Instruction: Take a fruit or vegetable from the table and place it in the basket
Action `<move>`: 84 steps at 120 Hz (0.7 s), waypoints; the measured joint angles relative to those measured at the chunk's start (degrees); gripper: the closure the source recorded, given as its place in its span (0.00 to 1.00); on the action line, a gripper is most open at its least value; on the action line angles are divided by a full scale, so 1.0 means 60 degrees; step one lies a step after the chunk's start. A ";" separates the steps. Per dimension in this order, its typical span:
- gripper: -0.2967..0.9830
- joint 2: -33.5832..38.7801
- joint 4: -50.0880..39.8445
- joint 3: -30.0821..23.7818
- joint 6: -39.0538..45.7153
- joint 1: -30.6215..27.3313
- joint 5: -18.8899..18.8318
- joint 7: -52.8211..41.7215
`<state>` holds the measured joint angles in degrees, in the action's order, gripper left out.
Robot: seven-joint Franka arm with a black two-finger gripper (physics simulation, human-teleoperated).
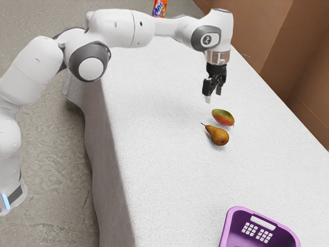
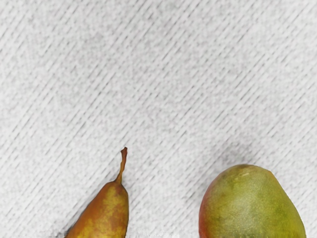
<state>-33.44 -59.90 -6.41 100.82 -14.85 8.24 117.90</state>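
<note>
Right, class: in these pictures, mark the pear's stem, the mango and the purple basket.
Pear's stem (image 2: 123, 164): wrist view, midway along the stem.
Mango (image 1: 222, 117): exterior view, middle of its skin.
Purple basket (image 1: 238, 210): exterior view, on its rim.

Counted: one pear (image 1: 219, 136) and one mango (image 1: 222, 117), right of centre; one basket (image 1: 236, 216), lower right; one drink container (image 1: 160, 7), top.

Before you, a matt, finely ribbed cloth (image 1: 164, 154) covers the table; the basket (image 1: 236, 216) looks smooth plastic, the mango (image 1: 222, 117) smooth-skinned.
</note>
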 joint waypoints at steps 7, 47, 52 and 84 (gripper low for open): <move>0.23 -0.0030 -0.0007 -0.0039 0.0213 0.0019 0.0001 -0.0030; 0.23 -0.0212 -0.0010 -0.0116 0.0790 -0.0094 -0.0011 -0.0033; 0.23 -0.0217 -0.0010 -0.0113 0.0816 -0.0134 -0.0008 -0.0041; 0.23 -0.0296 -0.0013 -0.0128 0.0902 -0.0656 0.0209 -0.0152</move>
<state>-35.22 -59.98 -7.17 106.24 -18.79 9.50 116.99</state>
